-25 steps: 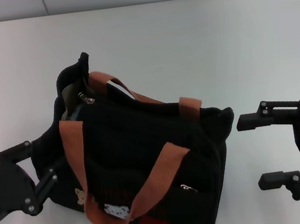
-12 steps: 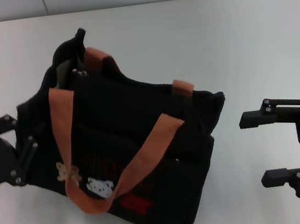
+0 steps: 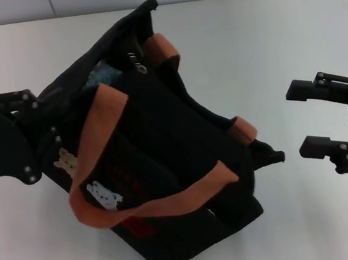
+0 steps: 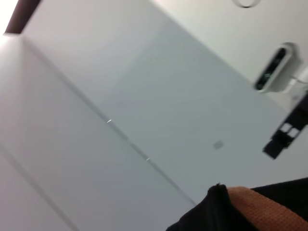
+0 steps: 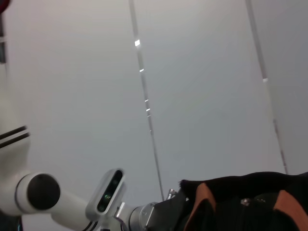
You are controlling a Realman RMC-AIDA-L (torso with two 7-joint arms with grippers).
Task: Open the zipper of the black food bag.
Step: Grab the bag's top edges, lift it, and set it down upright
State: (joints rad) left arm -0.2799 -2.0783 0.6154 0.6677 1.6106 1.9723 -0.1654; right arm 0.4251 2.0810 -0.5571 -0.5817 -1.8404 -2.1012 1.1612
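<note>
Raised and tipped since half a second ago, black food bag (image 3: 166,169) held at its left end by left gripper (image 3: 36,132), finger state hidden, zipper (image 3: 134,63) parted near its silver pull, right gripper (image 3: 317,117) wide, shifted upward, apart from bag on white table (image 3: 291,44).

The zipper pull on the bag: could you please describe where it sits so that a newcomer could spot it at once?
Start at the black bag tilted on the white table, its left end against the left gripper. Follow its top edge to the raised far end, beside the farther orange handle. The zipper pull is the small silver metal piece there, the only shiny thing at that end.
</note>
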